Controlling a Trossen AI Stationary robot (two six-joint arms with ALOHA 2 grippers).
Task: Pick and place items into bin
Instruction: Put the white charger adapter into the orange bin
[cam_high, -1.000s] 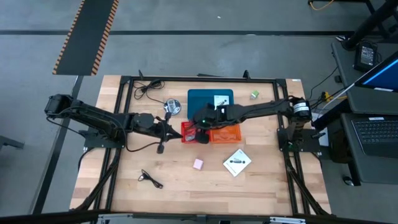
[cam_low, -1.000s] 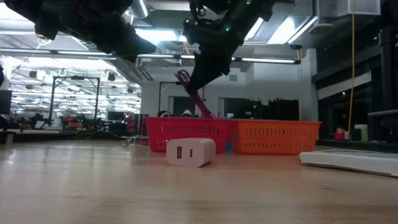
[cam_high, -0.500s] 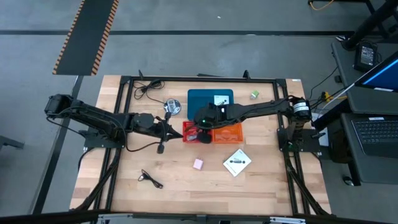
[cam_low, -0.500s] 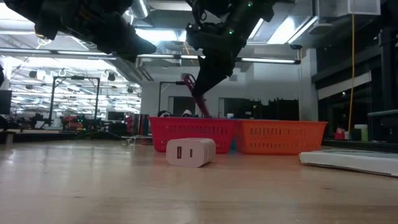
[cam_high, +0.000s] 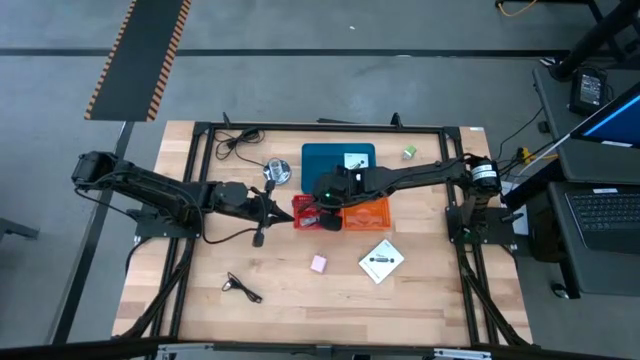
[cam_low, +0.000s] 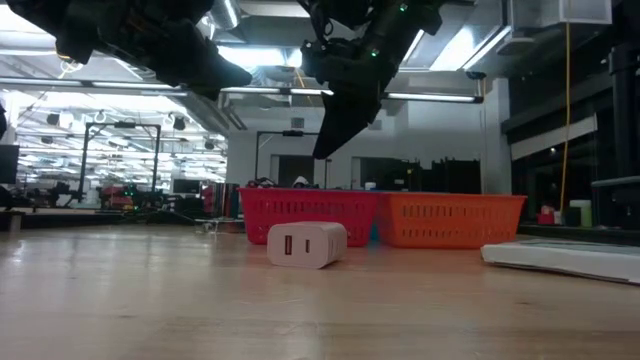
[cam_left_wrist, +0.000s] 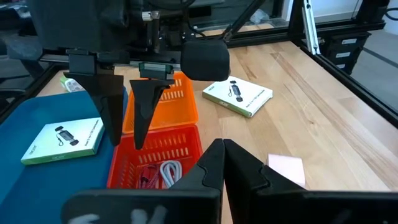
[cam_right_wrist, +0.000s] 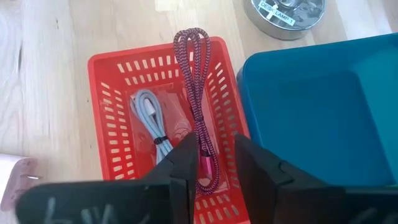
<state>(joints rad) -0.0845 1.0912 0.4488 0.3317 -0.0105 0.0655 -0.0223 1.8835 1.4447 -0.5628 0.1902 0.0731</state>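
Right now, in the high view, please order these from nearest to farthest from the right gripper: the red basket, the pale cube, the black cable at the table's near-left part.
The right gripper hangs over the red basket.
1. Red basket: directly under it, mid-table.
2. Pale cube: on the wood toward the near edge.
3. Black cable: farther, near-left part of the table.

red basket (cam_low: 305, 215), orange basket (cam_low: 447, 218) — white charger (cam_low: 307, 245) in front

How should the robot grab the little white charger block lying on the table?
Take the white charger block by its two long flat sides, coming straight down from above. It lies low on bare wood with open room around it, so fingers fit either side.
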